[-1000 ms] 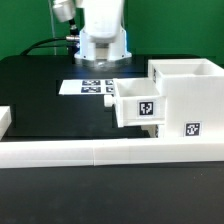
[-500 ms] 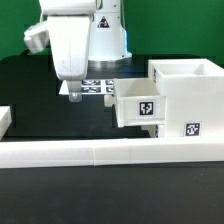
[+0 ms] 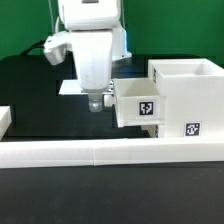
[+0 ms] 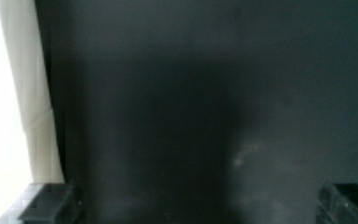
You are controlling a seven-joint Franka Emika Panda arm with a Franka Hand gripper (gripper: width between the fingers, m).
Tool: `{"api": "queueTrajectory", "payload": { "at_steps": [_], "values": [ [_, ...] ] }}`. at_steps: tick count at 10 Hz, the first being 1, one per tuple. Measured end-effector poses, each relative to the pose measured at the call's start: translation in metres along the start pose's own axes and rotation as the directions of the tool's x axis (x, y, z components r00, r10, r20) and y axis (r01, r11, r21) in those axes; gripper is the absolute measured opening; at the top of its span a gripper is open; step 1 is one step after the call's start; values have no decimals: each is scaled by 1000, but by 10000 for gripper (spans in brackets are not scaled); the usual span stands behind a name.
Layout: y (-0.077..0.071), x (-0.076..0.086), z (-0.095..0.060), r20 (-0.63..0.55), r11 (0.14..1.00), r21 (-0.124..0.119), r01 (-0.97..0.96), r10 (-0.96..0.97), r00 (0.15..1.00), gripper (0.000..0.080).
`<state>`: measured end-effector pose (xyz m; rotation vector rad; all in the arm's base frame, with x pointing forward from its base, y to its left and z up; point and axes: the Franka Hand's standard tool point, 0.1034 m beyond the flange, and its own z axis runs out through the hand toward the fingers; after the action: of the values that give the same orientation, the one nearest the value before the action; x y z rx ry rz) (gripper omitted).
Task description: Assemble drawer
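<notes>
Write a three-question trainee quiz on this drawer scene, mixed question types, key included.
1. True or false: the gripper is clamped on the small tray.
2. In the exterior view, the tall box housing sits on which side: (a) left, (b) right?
3. Fill in: the long low white ____ runs across the foreground.

Key:
1. False. In the wrist view the fingertips stand apart with only bare black table between them.
2. b
3. border rail
</notes>
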<state>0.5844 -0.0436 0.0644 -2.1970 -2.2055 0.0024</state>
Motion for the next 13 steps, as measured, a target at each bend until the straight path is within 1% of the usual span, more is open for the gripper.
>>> {"api": "queueTrajectory", "payload": {
  "at_steps": [1, 2, 3, 6, 7, 9, 10, 11, 12, 13],
  "values": [
    [0, 14, 2, -2, 1000, 4, 0, 0, 1000, 649],
    [0, 18, 2, -2, 1000, 8, 6, -6, 1000, 649],
    [-1, 15, 2, 0, 1000, 9, 2, -2, 1000, 649],
    [-1, 15, 3, -1, 1000, 9, 12, -12, 1000, 649],
    [-1, 20, 4, -5, 1000, 13, 26, -26, 1000, 649],
    [7, 39, 2, -14, 999, 9, 54, -53, 998, 649],
    [9, 47, 1, -18, 998, 8, 64, -64, 998, 649],
    [10, 48, -1, -17, 998, 8, 61, -60, 998, 649],
    [9, 50, -1, -15, 999, 13, 49, -49, 999, 649],
    [9, 57, -1, -13, 999, 22, 38, -37, 999, 649]
  ]
}}
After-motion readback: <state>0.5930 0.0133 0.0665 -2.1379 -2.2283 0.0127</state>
